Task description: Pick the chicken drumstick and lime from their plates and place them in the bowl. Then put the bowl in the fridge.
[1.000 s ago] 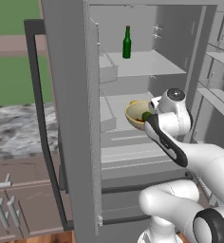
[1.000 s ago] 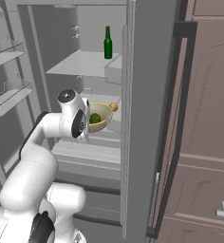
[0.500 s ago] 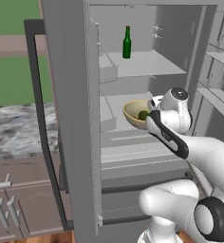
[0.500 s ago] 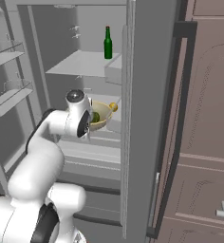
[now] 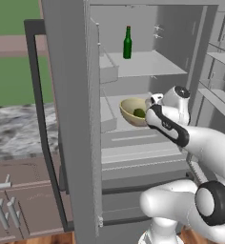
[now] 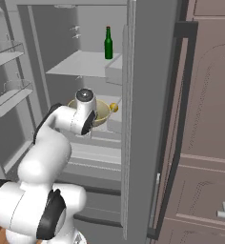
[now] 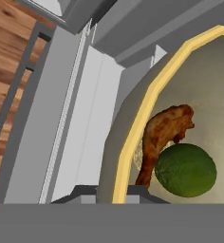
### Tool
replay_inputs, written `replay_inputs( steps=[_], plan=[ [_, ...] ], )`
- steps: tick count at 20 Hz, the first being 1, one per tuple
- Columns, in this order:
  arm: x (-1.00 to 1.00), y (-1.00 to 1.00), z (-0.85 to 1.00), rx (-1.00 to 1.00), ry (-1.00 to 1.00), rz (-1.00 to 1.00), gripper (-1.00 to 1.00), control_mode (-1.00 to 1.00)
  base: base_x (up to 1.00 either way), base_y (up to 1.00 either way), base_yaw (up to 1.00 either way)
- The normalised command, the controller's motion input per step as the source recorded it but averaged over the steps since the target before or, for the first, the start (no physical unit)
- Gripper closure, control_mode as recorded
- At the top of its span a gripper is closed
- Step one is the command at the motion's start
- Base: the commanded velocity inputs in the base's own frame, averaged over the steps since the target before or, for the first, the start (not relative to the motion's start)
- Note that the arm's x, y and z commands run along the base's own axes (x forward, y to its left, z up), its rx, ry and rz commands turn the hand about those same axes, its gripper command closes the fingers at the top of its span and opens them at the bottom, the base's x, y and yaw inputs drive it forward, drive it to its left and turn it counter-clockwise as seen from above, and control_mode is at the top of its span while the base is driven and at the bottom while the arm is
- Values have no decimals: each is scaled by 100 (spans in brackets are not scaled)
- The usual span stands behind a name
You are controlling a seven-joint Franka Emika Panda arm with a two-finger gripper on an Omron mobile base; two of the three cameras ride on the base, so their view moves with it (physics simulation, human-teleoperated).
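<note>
The claw (image 7: 115, 190) is clamped on the rim of the deep beige bowl (image 5: 133, 112), lime and drumstick aboard, hovering just above the pale grey fridge shelf (image 5: 128, 139).

A home kitchen: open steel fridge (image 5: 66, 71), brown cabinets (image 6: 205, 143), marble surface (image 5: 14, 128), wood floor (image 7: 9, 61).

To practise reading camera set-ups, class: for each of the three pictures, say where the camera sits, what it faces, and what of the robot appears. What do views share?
Left base view: behind the arm's left, facing the open fridge; arm at lower right.
Right base view: behind its right, same fridge; arm at lower left.
Hand view: on the hand, looking into the bowl at drumstick and lime.
Shared: bowl.
</note>
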Motion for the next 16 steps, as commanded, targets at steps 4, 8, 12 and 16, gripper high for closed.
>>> replay_inputs(
  steps=[4, 8, 12, 16],
  plan=[
    [35, 28, -1, -5, -4, 0, 100, -100, 0, 0, 0],
    [31, 16, -9, -9, -3, 0, 100, -100, 0, 0, 0],
    [28, 6, -18, -10, -1, 0, 100, -100, 0, 0, 0],
    [30, 1, -13, -8, 0, 0, 100, -100, 0, 0, 0]
  ],
)
